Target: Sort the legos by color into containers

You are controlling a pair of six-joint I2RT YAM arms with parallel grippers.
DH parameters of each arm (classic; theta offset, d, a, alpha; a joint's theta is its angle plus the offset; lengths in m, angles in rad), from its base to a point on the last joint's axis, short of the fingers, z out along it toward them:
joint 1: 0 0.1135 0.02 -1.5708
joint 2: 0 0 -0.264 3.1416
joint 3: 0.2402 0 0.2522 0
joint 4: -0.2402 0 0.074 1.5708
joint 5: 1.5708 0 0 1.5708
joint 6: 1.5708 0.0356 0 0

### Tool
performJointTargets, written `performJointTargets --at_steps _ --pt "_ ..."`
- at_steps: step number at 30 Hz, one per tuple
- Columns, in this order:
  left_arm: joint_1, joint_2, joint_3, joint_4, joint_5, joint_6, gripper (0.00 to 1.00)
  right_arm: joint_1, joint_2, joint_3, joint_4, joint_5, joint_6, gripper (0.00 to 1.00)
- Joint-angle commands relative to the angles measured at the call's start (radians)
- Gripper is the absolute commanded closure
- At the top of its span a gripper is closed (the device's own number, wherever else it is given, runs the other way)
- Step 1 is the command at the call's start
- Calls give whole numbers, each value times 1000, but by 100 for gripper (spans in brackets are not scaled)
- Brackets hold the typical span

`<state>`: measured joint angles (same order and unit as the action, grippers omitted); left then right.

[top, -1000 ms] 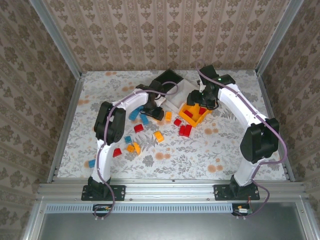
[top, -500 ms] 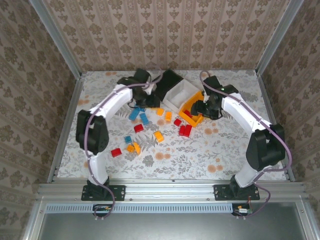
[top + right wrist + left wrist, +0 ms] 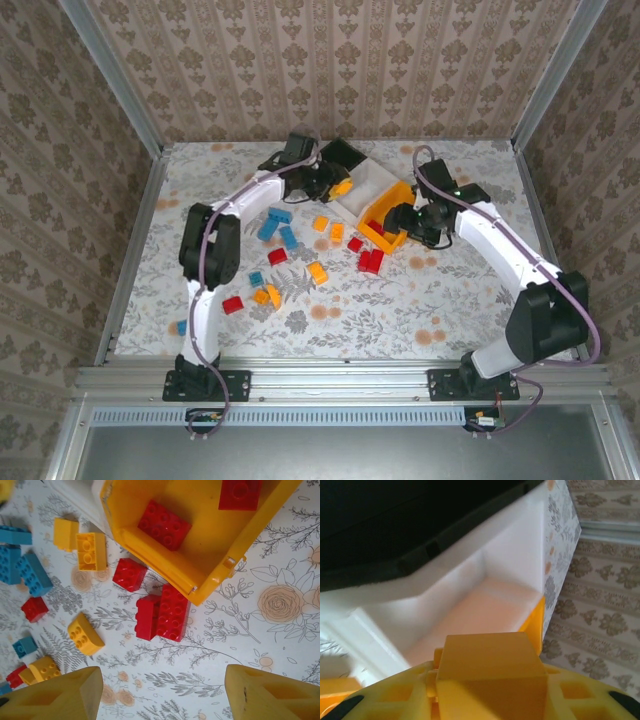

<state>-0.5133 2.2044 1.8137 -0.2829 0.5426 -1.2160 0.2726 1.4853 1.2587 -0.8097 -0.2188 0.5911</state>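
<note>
Two red bricks [image 3: 164,524] lie in the orange bin [image 3: 150,552], so the right gripper [image 3: 160,692], fingers spread and empty, hovers over that bin, with loose red bricks [image 3: 162,612] beside it. Left gripper [image 3: 338,185] clamps a yellow brick [image 3: 490,675] above the white bin [image 3: 485,605], apparently for dropping.

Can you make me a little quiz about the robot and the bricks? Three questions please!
1. True or false: the right gripper is holding a red brick.
2. Pick one: what colour are the bricks lying inside the orange-yellow bin? A blue, B red, C yellow.
3. Fill the gap: the left gripper holds a yellow brick over the ___ bin.

Key
1. False. Its fingers are apart with nothing between them.
2. B.
3. The white bin.
</note>
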Motion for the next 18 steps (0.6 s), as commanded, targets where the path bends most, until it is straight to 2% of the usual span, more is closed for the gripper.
performJointTargets --at_steps 1,6,18 --pt "-10 30 88 75 0 -162 67 -5 -44 -33 25 -16 39 33" --pt "-19 108 166 46 -2 -200 63 -6 -69 -57 21 -2 40 33" --pt "-24 132 204 15 24 -224 35 -7 -82 -40 8 22 49 31"
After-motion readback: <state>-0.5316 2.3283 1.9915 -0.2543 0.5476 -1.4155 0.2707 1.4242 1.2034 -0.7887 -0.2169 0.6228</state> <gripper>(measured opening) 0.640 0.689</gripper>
